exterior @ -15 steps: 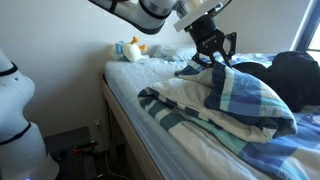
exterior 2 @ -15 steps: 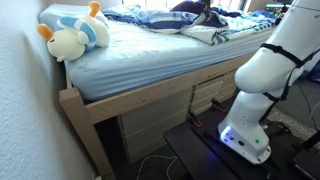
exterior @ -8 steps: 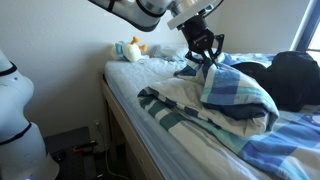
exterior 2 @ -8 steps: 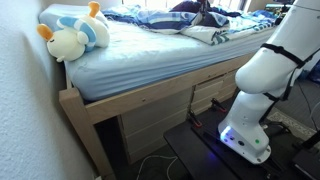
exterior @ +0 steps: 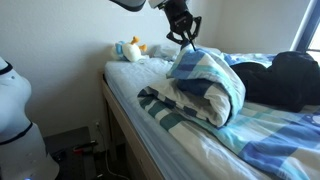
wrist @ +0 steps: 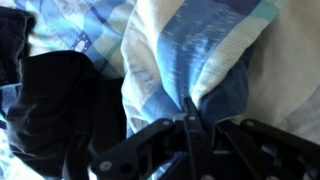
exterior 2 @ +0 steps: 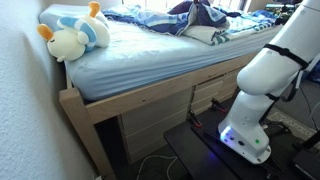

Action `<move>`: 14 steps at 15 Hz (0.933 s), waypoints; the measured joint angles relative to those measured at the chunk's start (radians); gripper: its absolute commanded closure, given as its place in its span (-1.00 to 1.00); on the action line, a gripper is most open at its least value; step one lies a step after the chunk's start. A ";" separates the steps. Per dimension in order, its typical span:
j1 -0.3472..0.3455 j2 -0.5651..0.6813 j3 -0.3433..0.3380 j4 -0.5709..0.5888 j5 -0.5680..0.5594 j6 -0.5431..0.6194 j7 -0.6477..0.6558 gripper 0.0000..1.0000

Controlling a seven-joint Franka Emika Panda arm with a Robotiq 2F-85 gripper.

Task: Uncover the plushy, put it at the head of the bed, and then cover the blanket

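Claw (exterior: 183, 42) pinches a raised blanket (exterior: 215, 88) fold; plushy (exterior: 130, 49) lies beyond it at the bed (exterior: 122, 80) head, so the pull likely runs lengthwise.

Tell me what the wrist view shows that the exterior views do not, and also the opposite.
Only the wrist view: the gripper seen close, shut on a pinched fold of the blanket.
Only the exterior views: the plushy at one end of the bed with its wooden frame, and the robot's white base.
Both: the striped blanket held up by the gripper, and the black bundle beside it.
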 measured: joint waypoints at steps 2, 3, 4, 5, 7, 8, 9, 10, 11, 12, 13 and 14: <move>0.021 -0.015 0.020 0.032 0.014 -0.057 0.000 0.96; 0.032 -0.020 0.032 0.051 0.017 -0.087 0.000 0.96; 0.042 -0.022 0.043 0.070 0.019 -0.116 0.000 0.96; 0.052 -0.023 0.055 0.091 0.020 -0.143 0.000 0.96; 0.072 -0.021 0.077 0.133 0.020 -0.192 0.000 0.96; 0.081 -0.019 0.088 0.156 0.020 -0.215 0.000 0.96; 0.089 -0.016 0.099 0.179 0.020 -0.235 0.000 0.96; 0.098 -0.011 0.109 0.202 0.020 -0.255 0.000 0.96; 0.105 -0.003 0.120 0.226 0.020 -0.272 -0.001 0.96; 0.113 0.007 0.130 0.251 0.020 -0.291 -0.001 0.96; 0.122 0.019 0.141 0.275 0.020 -0.308 -0.001 0.96; 0.128 0.033 0.151 0.300 0.020 -0.324 -0.002 0.96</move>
